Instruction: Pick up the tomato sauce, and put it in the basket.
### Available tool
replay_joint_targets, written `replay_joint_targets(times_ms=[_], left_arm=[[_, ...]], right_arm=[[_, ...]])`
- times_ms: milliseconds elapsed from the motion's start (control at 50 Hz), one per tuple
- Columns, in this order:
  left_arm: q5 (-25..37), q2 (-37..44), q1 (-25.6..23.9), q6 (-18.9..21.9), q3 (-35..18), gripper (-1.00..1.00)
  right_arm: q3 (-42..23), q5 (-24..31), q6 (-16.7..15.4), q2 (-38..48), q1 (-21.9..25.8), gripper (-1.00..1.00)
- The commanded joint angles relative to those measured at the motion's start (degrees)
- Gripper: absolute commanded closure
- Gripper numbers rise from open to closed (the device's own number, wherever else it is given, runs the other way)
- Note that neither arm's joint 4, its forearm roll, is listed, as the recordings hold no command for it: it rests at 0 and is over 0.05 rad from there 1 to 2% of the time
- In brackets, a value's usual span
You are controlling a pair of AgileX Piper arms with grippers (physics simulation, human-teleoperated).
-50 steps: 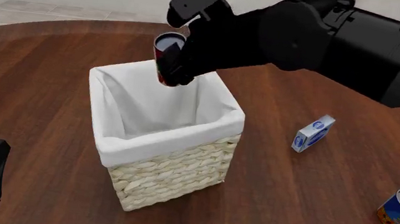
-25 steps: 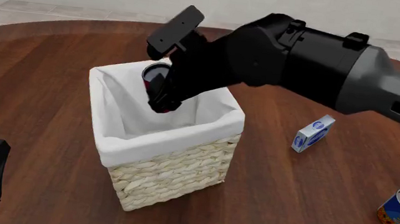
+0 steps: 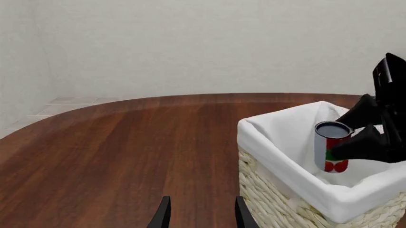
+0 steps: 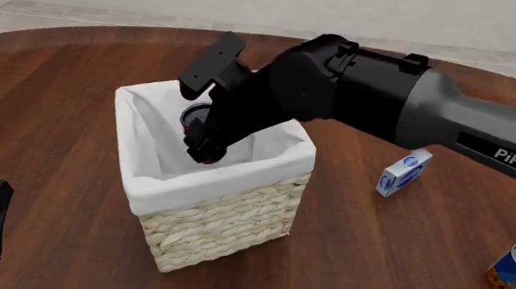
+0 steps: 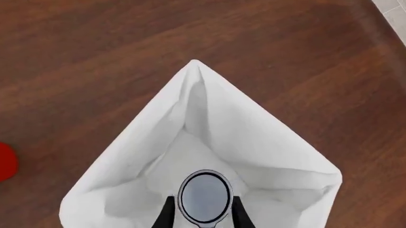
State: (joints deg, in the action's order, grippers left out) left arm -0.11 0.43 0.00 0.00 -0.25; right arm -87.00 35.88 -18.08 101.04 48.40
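The right gripper (image 4: 203,139) is clamped on the tomato sauce (image 3: 331,147), holding it upright inside the basket (image 4: 221,220) with its dark top just above the white rim, while the left gripper (image 3: 198,214), fingers apart, sits well away from the basket.

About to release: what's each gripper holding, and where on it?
Right gripper holds the tomato sauce by its sides, inside the basket. Left gripper holds nothing.
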Motion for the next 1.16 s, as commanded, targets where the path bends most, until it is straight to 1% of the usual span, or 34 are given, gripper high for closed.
replay_joint_targets(times_ms=[20,160,500,920,1160], left_arm=[[0.00,0.00,0.00,0.00,0.00,-1.00],[0.00,0.00,0.00,0.00,0.00,-1.00],[0.00,0.00,0.00,0.00,0.00,-1.00],[0.00,0.00,0.00,0.00,0.00,-1.00],[0.00,0.00,0.00,0.00,0.00,-1.00]], right_arm=[[-1.47,0.69,-0.40,1.12,-0.56,-1.00],[-2.33,0.97,-0.81,1.28,-1.08,-1.00],[-3.68,1.79,-1.12,-0.34,-0.61,-1.00],[-6.31,3.33,-3.43,-3.17,-0.31,-1.00],[-7.53,3.31,-4.49,-5.31,-0.26,-1.00]])
